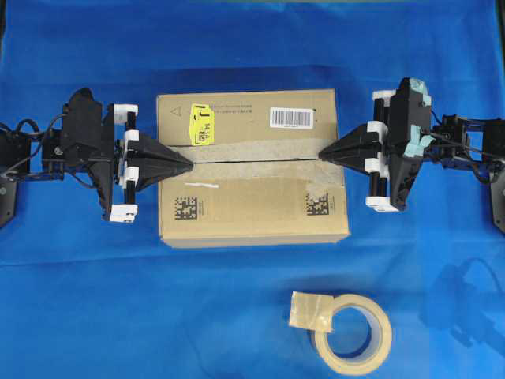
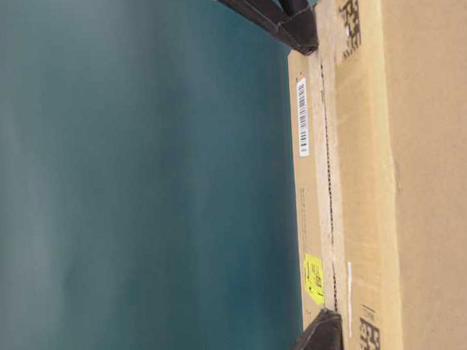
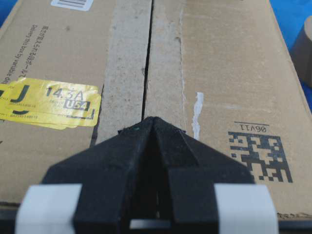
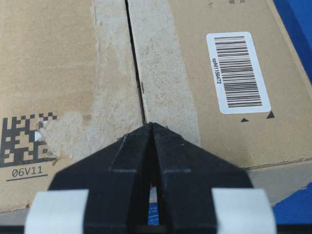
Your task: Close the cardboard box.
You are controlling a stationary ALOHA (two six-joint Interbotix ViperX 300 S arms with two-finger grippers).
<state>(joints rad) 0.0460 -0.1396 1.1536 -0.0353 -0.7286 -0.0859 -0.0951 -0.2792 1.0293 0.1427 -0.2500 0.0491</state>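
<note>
Large brown corrugated cardboard box (image 1: 252, 170) sits mid-table on the blue cloth (image 1: 79, 300), top flaps down and flat, meeting at a thin dark seam (image 1: 252, 160) that runs left-right in the overhead view. Worn strip of torn paper along both sides of the seam.

Left gripper (image 1: 189, 165): fingers pressed together into a point, pinching nothing, tip resting over the box's left edge right at the seam. Right gripper (image 1: 322, 155): same, fingers together, nothing held, tip at the right end of the seam.

On the far flap: yellow sticker (image 1: 202, 125) near the left gripper, white barcode label (image 1: 291, 118) toward the right. Near flap: two black QR codes (image 1: 187, 207), one per end.

Beige tape roll (image 1: 353, 333) lies on the cloth in front of the box, well apart from it, loose end folded up.
</note>
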